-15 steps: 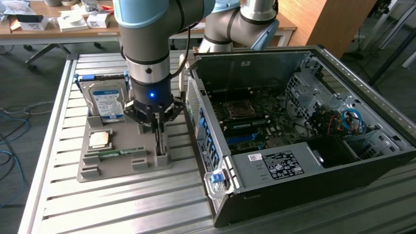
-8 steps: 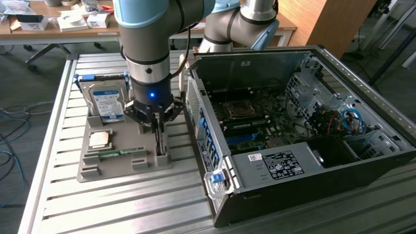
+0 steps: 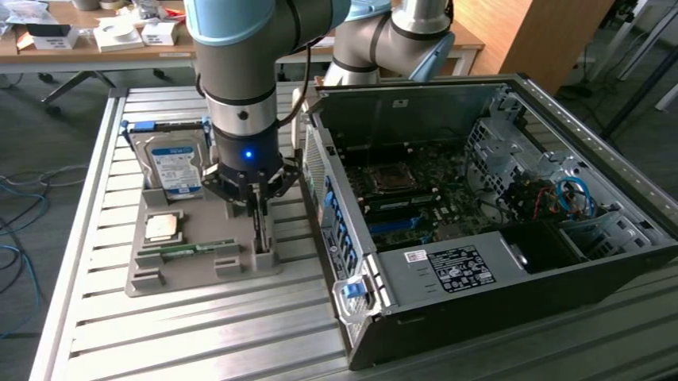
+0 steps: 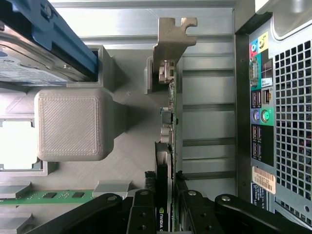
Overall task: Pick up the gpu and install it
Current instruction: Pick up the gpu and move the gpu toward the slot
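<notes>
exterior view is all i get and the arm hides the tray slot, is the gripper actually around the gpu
observer: yes. In the wrist view the gripper straddles the gpu, which stands on edge, with one finger against each face. It looks clamped.
operator: which end has it got
observer: the end away from the silver bracket. The bracket is well clear of the fingers.
</notes>
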`<state>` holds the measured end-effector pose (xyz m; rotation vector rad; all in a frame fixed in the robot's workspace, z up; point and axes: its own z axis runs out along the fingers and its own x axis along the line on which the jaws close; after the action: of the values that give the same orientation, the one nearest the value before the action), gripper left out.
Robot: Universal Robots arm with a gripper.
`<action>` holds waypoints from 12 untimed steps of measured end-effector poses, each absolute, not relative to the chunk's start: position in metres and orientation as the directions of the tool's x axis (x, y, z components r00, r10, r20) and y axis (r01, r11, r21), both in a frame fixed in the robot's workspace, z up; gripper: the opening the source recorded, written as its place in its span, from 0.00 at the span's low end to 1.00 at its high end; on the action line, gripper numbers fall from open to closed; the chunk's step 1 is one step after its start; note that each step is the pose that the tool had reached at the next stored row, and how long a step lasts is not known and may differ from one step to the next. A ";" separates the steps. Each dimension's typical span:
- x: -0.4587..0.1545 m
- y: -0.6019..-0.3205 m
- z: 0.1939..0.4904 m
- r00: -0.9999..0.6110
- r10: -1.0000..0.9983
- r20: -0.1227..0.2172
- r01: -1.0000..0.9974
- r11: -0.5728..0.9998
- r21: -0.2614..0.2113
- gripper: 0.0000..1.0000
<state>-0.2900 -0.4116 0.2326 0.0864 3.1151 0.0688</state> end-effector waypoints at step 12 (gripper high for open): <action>-0.289 -0.412 0.233 -0.999 0.045 -0.023 0.044 0.998 0.045 0.26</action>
<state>-0.2893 -0.4116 0.2329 0.0691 3.1157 0.0694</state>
